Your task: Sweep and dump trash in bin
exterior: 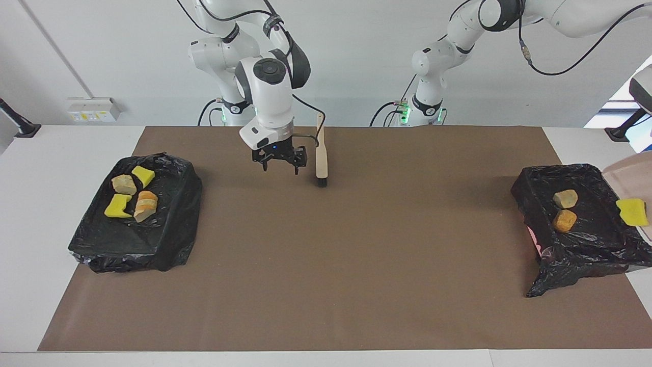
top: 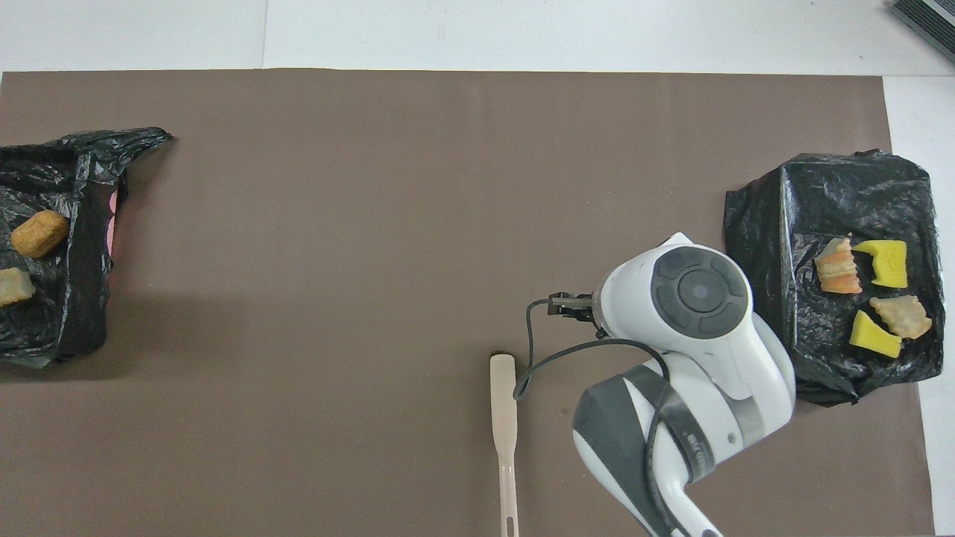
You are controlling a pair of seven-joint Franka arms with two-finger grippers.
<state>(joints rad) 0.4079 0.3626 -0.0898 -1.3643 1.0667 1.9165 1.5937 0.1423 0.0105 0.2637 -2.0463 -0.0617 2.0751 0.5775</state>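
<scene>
Right gripper (exterior: 279, 162) hangs over the brown mat (exterior: 356, 265) between the brush (exterior: 321, 155) and the bin at the right arm's end, fingers spread wide, holding nothing, clear of the brush. Brush lies flat on the mat near the robots' edge, about mid-table, black bristle end pointing away from the robots, handle toward them. Left gripper itself is out of frame at the left arm's end of the table; going by the tilted beige dustpan (exterior: 631, 176) poking in at the frame edge it is clamped tight on something, most likely the pan handle, but the grip is not visible. Dustpan is tipped steeply over the black-bagged bin (exterior: 591, 239) at the left arm's end. One yellow foam piece (exterior: 632, 212) sits at the pan's lower lip over the bin. Beige lump (exterior: 565, 199) and orange-brown lump (exterior: 564, 220) lie inside that bin, just beside each other. Second black-bagged bin (exterior: 153, 239) at the right arm's end holds four pieces grouped on the side nearer the robots: two yellow foam pieces (exterior: 143, 176) (exterior: 117, 206), a tan lump (exterior: 124, 184) and an orange-striped lump (exterior: 145, 205).
</scene>
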